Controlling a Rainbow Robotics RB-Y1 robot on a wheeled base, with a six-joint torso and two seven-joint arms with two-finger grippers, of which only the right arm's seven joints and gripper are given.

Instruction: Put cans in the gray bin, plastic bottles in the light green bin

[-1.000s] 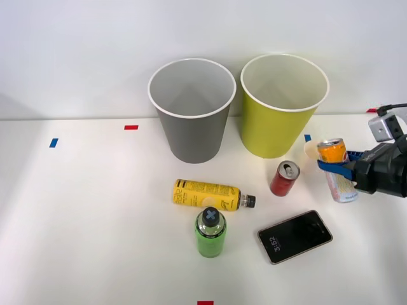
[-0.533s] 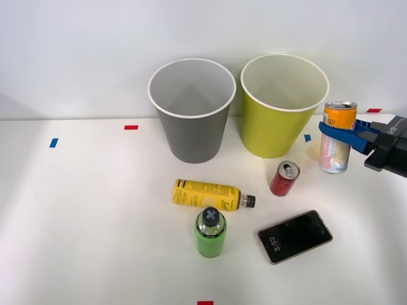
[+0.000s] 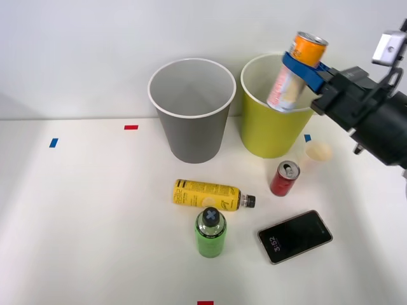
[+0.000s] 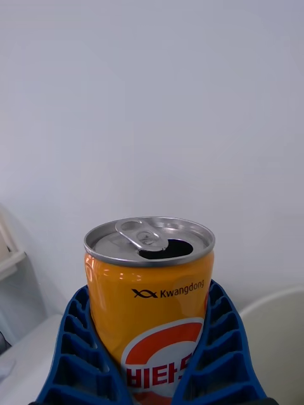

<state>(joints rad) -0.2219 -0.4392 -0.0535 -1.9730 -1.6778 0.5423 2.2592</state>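
My right gripper [image 3: 303,65] is shut on the slim orange and white can [image 3: 294,72], which hangs tilted in the air over the light green bin [image 3: 276,130]. The wrist view has the same can [image 4: 150,297] upright between my blue ribbed fingers [image 4: 73,354], its tab end open. Left of that bin stands the gray bin [image 3: 193,130]. On the table, the short red can [image 3: 284,178] stands in front of the light green bin. A yellow-labelled bottle [image 3: 210,195] lies on its side, and a bright green bottle [image 3: 210,232] stands just in front of it.
A black smartphone [image 3: 295,236] lies at the front right. A small pale round object [image 3: 318,150] rests right of the light green bin. Small red and blue tape marks dot the white table [image 3: 95,210]. A white wall rises behind the bins.
My right gripper has lifted the orange can from the table at the right and carried it up and left, from beside the light green bin to above its rim.
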